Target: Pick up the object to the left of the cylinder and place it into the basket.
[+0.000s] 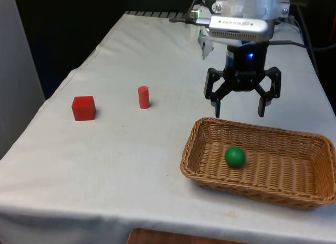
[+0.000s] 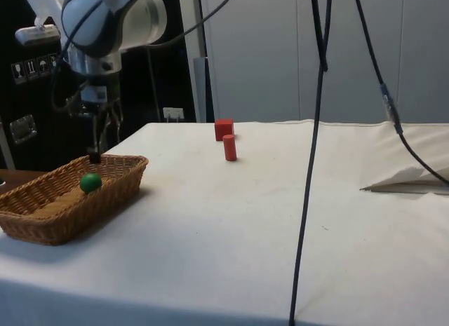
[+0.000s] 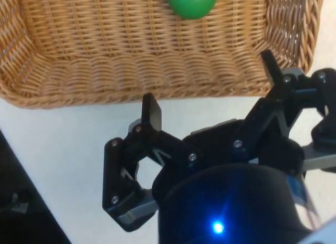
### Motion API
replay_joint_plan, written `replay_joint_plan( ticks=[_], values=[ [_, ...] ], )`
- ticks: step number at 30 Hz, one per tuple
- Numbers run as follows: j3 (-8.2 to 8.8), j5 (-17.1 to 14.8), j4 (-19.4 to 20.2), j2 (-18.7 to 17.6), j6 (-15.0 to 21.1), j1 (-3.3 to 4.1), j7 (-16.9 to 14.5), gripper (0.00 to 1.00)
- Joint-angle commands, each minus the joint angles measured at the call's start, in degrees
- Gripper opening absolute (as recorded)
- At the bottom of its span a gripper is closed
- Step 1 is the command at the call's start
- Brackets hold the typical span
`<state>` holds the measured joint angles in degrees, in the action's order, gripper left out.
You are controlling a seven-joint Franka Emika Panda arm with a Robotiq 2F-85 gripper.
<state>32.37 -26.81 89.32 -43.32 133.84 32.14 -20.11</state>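
**Two red blocks wait; the pincer is empty**

Spread wide and holding nothing, the pincer (image 1: 240, 108) hovers at the far rim of the basket (image 1: 199, 170), where a green ball (image 1: 234, 157) lies. The cube (image 1: 83, 107), left of the cylinder (image 1: 143, 97) in the front view, sits well apart. A careless reach could topple the cylinder between them.

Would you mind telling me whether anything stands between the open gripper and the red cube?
The red cylinder stands roughly between the gripper and the red cube; otherwise only bare cloth lies between them.
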Motion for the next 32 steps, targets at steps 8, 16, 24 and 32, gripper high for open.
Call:
replay_joint_plan(
  ticks=[8,16,24,32],
  values=[
    [0.34,0.2,4.1,4.0,1.0,1.09,-1.0,1.0],
    [0.4,0.6,7.2,7.5,1.1,1.66,-1.6,1.0],
    [0.46,0.9,10.0,10.7,1.3,2.18,-2.4,1.0],
    [-0.06,1.1,11.6,12.9,0.2,1.72,-3.2,1.0]
  ],
)
